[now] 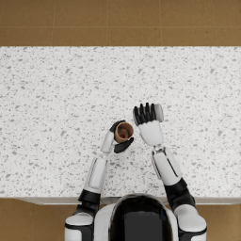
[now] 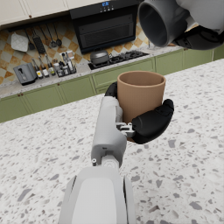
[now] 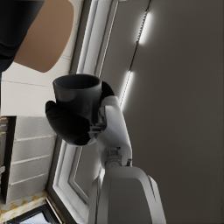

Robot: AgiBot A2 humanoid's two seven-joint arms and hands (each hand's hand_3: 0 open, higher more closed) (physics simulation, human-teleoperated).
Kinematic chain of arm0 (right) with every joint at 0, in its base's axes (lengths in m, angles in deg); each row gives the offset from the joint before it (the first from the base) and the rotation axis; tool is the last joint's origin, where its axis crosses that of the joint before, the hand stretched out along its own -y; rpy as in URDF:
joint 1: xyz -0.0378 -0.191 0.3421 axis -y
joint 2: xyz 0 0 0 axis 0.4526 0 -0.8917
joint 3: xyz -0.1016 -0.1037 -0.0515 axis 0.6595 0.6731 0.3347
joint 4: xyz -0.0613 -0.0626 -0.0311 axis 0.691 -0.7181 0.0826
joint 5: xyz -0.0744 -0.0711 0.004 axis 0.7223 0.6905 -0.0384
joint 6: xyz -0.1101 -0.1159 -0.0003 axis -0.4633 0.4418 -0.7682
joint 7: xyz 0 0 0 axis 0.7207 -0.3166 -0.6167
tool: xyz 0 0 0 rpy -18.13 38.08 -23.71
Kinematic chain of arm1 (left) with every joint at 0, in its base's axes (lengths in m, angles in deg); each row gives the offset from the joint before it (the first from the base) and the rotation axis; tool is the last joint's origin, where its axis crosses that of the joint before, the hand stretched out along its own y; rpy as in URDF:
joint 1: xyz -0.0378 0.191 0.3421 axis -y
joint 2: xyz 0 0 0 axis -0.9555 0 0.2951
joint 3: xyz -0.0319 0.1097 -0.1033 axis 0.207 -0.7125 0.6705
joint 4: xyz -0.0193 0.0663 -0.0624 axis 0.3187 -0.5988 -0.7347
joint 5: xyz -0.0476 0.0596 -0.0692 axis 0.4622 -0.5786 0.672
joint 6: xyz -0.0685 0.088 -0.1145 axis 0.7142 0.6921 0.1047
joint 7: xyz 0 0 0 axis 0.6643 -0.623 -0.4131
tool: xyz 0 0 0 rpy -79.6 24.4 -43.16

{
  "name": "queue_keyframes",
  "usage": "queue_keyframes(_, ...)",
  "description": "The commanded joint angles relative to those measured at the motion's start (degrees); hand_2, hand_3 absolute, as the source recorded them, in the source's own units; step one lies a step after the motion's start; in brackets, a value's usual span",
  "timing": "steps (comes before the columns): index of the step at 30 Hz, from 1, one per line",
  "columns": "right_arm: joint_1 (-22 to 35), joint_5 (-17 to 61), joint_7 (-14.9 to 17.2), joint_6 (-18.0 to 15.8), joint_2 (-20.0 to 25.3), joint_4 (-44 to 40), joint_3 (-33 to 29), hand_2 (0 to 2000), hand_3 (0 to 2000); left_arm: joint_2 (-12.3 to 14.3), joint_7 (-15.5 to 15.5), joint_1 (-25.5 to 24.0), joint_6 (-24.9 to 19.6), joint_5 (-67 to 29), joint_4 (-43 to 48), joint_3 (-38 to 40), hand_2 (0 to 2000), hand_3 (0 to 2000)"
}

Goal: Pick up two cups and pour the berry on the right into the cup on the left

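Speckled countertop (image 1: 56,94) lies bare all around; only the grey cup (image 2: 164,22) hangs tipped beside the brown cup (image 2: 141,96)

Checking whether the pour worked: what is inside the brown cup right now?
In the head view, the brown cup, held upright by the left robot hand, shows a small reddish spot inside, probably the berry. The left wrist view sees only its outer wall, rim and upper inner wall; the bottom is hidden there.

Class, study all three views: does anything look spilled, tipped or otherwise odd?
Only the grey cup: the right hand holds it tipped sideways beside the upright brown cup in the left hand. No spill shows.
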Motion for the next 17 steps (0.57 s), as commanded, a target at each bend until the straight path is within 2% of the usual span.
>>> queue_keyframes(1,0.96,0.94,-0.01,0.02,0.78,-0.08,-0.4,2000,1280,0.3,0.0,0.72,-0.06,0.0,0.92,0.46,2000,1280)
queue_keyframes(17,-0.92,3.28,-0.04,0.03,0.3,0.18,-0.67,2000,1280,0.13,0.0,-0.42,-0.16,0.0,0.53,1.24,2000,1280)
